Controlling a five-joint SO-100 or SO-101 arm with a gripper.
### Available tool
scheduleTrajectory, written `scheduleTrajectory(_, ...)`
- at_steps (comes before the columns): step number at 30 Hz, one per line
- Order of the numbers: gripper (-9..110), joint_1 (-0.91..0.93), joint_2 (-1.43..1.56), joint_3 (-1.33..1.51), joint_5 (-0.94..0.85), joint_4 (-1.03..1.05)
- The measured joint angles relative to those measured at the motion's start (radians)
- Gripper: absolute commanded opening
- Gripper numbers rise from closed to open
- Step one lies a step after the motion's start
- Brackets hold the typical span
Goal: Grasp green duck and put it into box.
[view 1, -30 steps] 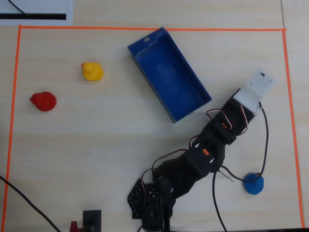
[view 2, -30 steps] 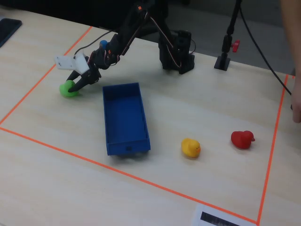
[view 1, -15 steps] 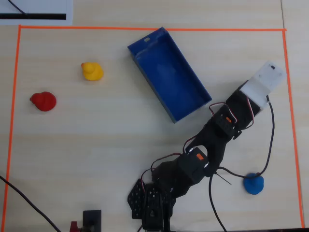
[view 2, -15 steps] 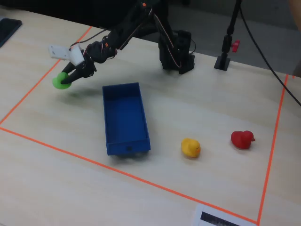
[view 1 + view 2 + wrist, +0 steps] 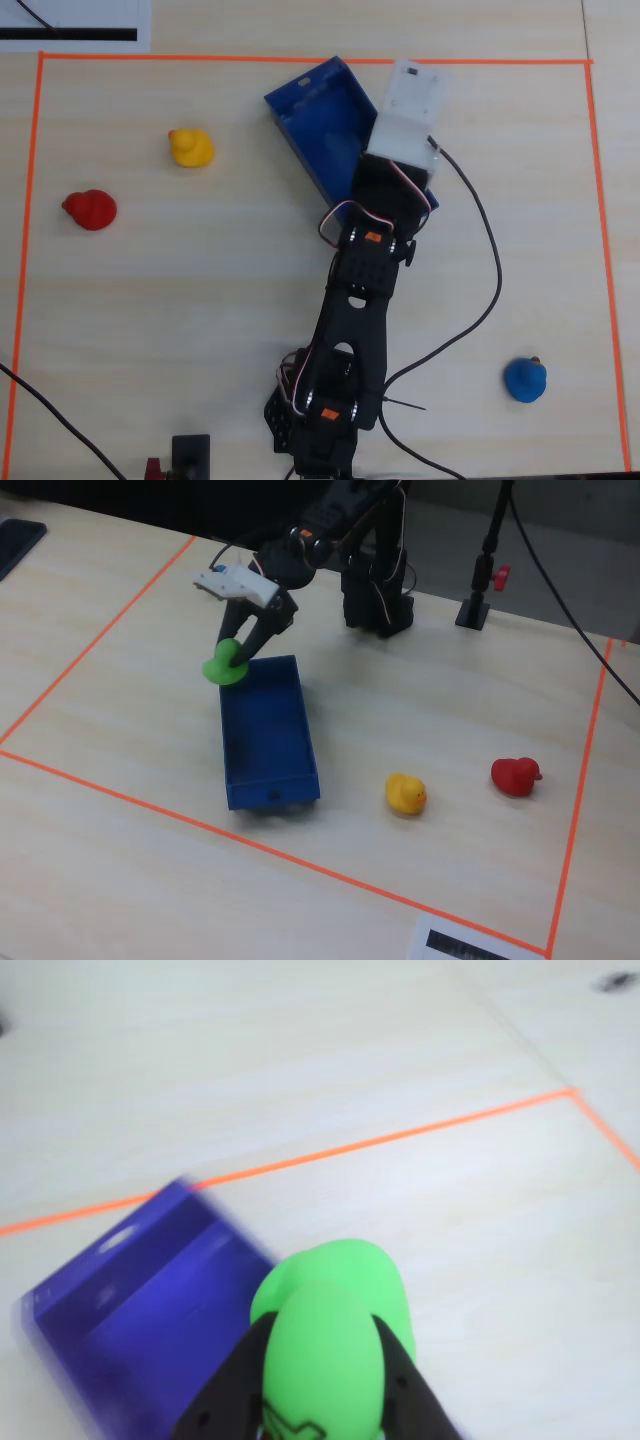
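Note:
My gripper (image 5: 238,658) is shut on the green duck (image 5: 226,666) and holds it in the air at the right side of the box (image 5: 270,742), a dark blue low-walled tray that holds nothing I can see. In the wrist view the green duck (image 5: 330,1335) sits between my two black fingers (image 5: 225,1390), with the box (image 5: 140,1290) below and to the left. In the overhead view the white wrist mount (image 5: 405,110) hides the duck and jaws; the box (image 5: 315,115) lies partly under the arm.
A yellow duck (image 5: 405,793) and a red duck (image 5: 515,776) sit right of the box in the fixed view. A blue duck (image 5: 524,379) sits at the overhead view's lower right. Orange tape (image 5: 300,58) borders the workspace. A black cable (image 5: 490,260) trails beside the arm.

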Motion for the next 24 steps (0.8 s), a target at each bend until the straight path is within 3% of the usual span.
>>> scheduleTrajectory(8,2,-0.12,0.135,0.114,0.005,0.268)
scheduleTrajectory(11,13,-0.124,0.12,0.114,-0.009,0.272)
scheduleTrajectory(24,18,0.006,-0.109,0.114,-0.14,0.104)
